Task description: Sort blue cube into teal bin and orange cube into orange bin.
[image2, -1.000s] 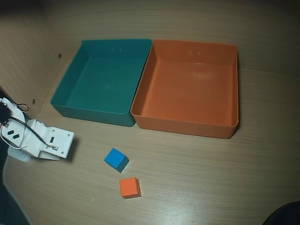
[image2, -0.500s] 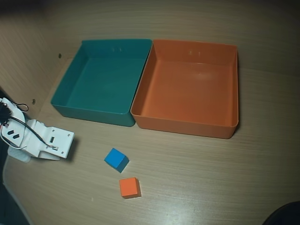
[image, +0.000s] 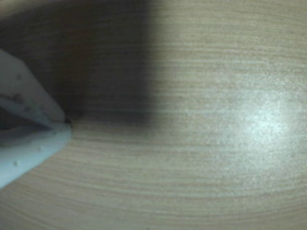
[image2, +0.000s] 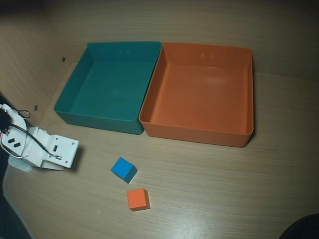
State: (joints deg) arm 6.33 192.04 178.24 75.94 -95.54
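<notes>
Arm hardware occupies the far left of the overhead view, where the white gripper [image2: 62, 158] lies low over the wooden table [image2: 224, 189], near the left edge and well apart from every other item. In the wrist view the gripper [image: 67, 123] enters from the left edge as two pale fingers [image: 29, 96] whose tips meet at a point, so the jaws are pressed together with nothing between them; only blurred wood grain and a dark shadow fill the remainder of that view. To the right of the gripper in the overhead view, the blue cube [image2: 123, 169] rests on the bare table, in front of the teal bin [image2: 75, 94] and clear of its near wall. The orange cube [image2: 138, 199] sits just beside the blue cube, lower in the frame and slightly to the right, apart from it. The teal bin stands at upper left of centre, its floor bare. The orange bin [image2: 199, 132] stands immediately to the right, its left wall against the right wall of the teal bin, its floor likewise bare. Both cubes lie outside both bins
</notes>
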